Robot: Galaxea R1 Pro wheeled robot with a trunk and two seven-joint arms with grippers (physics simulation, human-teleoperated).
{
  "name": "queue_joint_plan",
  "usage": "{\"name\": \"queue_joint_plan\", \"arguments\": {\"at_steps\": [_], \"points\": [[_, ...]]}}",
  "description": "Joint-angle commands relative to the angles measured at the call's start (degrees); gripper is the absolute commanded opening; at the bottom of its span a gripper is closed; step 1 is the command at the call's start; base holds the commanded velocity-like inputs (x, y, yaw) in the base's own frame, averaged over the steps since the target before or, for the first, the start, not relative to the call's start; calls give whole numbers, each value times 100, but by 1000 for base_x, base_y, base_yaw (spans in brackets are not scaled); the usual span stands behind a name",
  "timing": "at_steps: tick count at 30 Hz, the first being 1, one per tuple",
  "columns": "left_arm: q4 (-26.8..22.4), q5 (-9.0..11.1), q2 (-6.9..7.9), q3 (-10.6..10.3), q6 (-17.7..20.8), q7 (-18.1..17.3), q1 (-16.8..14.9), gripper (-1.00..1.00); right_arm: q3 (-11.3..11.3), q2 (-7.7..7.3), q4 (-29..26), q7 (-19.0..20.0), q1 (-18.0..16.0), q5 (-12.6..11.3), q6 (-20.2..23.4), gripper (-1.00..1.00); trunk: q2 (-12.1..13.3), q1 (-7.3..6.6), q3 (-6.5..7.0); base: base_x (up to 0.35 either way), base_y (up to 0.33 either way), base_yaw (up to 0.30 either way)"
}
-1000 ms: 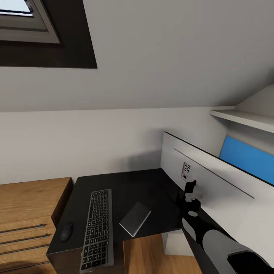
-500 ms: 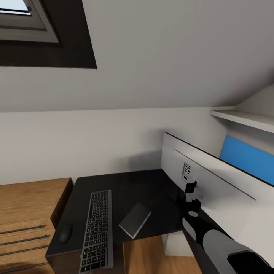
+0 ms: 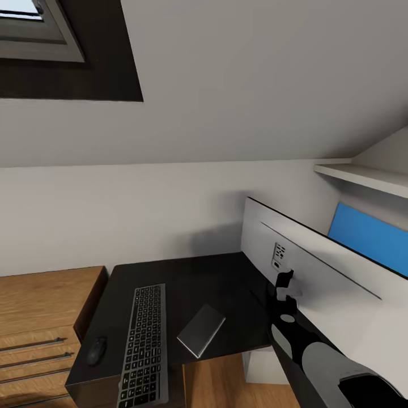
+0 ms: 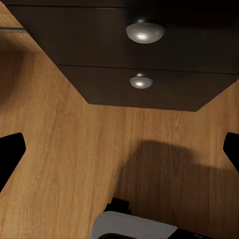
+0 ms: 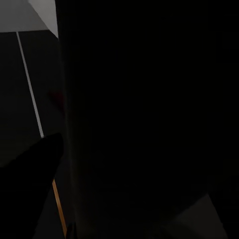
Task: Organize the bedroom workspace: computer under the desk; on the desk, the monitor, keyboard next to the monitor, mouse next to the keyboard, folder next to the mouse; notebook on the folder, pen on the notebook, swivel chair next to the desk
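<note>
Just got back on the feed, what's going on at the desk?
The right claw is up against the back of the wide white-backed monitor standing on the black desk; whether it grips cannot be told. The long black keyboard, small black mouse and thin grey notebook lie on the desk. The left claw hangs open over wooden floor.
</note>
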Motion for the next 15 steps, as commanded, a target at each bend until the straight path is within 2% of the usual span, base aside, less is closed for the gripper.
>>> {"name": "queue_joint_plan", "arguments": {"at_steps": [1,15], "points": [[3,40,1,-50,-18,33,-6,100,62,-3,2,-10,-6,-67,-27,-100,-10,2,-11,0,0,0],[0,40,0,-50,-18,33,-2,100,53,-11,-19,-10,-5,-62,-137,-100,-10,2,-11,0,0,0]]}}
